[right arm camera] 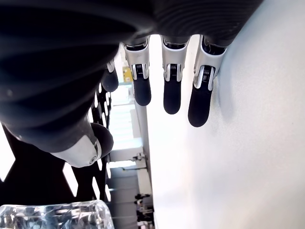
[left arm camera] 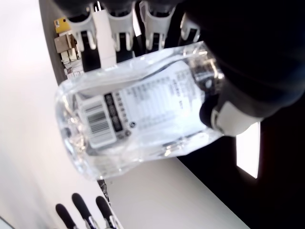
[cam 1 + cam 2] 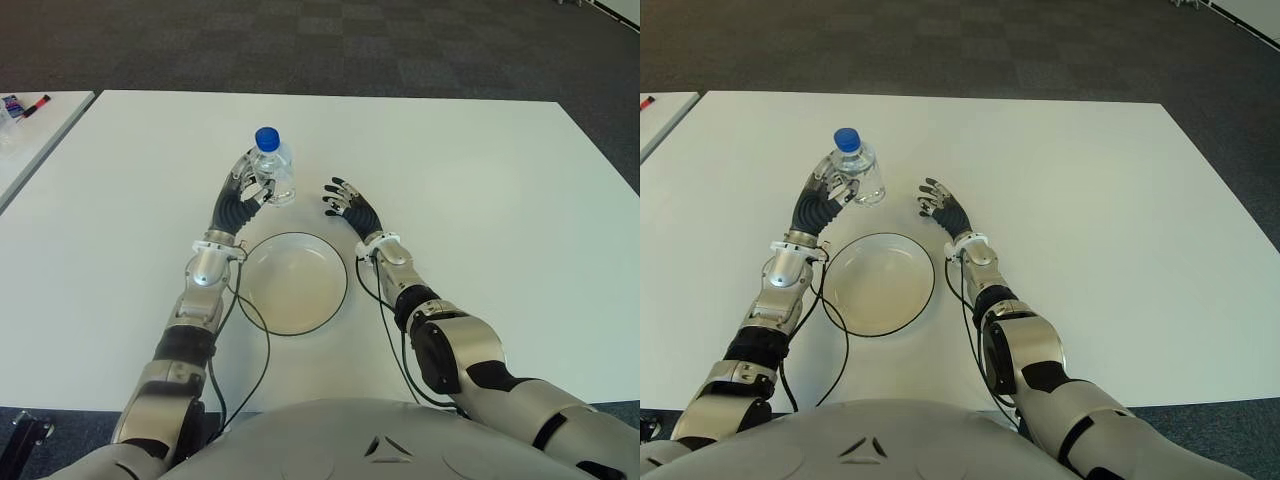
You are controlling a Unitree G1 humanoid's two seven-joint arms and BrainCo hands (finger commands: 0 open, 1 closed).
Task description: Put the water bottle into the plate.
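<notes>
1. Surface [image 3: 480, 180]: white, filling the middle of your left eye view. Its far edge runs across the upper part of the frame, with dark carpet [image 3: 330, 40] beyond; its right edge slants down the right side. The whole right half lies bare, giving you wide open room there.
2. Second white table [image 3: 30, 130]: upper left of the frame, parted from your surface by a narrow gap. A marker [image 3: 35, 105] lies on it.
3. Plate [image 3: 292, 283]: white with a dark rim, round, in the centre of the frame between your two forearms, nothing in it.
4. Water bottle [image 3: 272, 168]: clear, blue cap, upright, above the plate in the frame and slightly to the left, apart from the rim. Whether its base touches the surface you cannot tell from the eye views.
5. Left hand [image 3: 250, 185]: clamped on the water bottle from its left side. Your left wrist view shows the fingers [image 2: 121, 28] wrapped over one side of the labelled body and the thumb pressing the opposite side.
6. Right hand [image 3: 343, 198]: just to the right of the water bottle, not touching it, above the plate's upper right rim. Fingers [image 1: 171, 95] extended and apart, holding nothing.
7. Cables [image 3: 262, 345]: black, trailing from both wrists down past the plate toward the lower frame.
</notes>
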